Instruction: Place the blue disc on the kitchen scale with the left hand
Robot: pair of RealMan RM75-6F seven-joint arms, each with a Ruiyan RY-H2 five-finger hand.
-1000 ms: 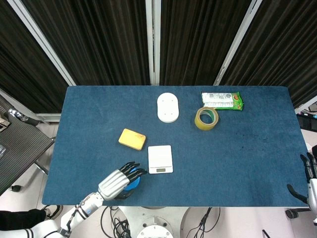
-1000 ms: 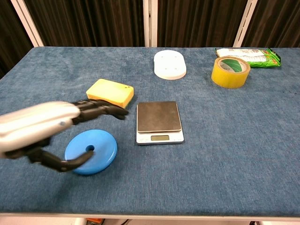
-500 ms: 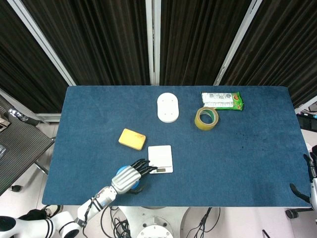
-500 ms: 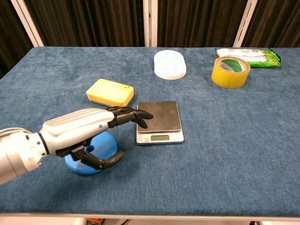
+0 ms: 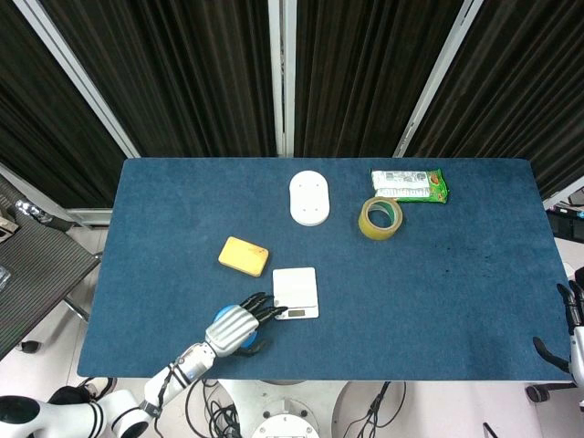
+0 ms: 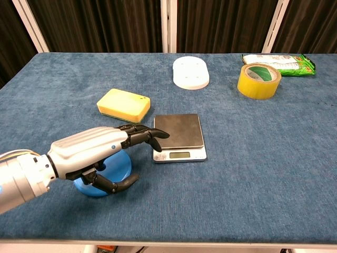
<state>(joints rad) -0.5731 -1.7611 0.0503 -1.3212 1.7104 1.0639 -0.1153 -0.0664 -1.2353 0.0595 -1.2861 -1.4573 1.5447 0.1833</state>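
Note:
The blue disc (image 6: 122, 165) lies flat on the blue table (image 6: 253, 179), just left of the kitchen scale (image 6: 178, 132). My left hand (image 6: 100, 150) hovers over the disc and hides most of it. Its dark fingers (image 6: 145, 134) stretch toward the scale's near left corner, and its thumb curls by the disc's front edge. I cannot see a firm grip on the disc. In the head view the left hand (image 5: 239, 324) covers the disc (image 5: 222, 317) beside the scale (image 5: 295, 290). My right hand (image 5: 573, 333) shows only at the far right edge, fingers apart, holding nothing.
A yellow sponge (image 6: 124, 104) sits behind the disc, left of the scale. Further back are a white oval plate (image 6: 190, 72), a roll of yellow tape (image 6: 258, 80) and a green packet (image 6: 279, 62).
My left hand has moved right, from beside the disc to over it, and has sunk a little lower. Its fingertips now reach the scale's corner. The disc has stayed in place.

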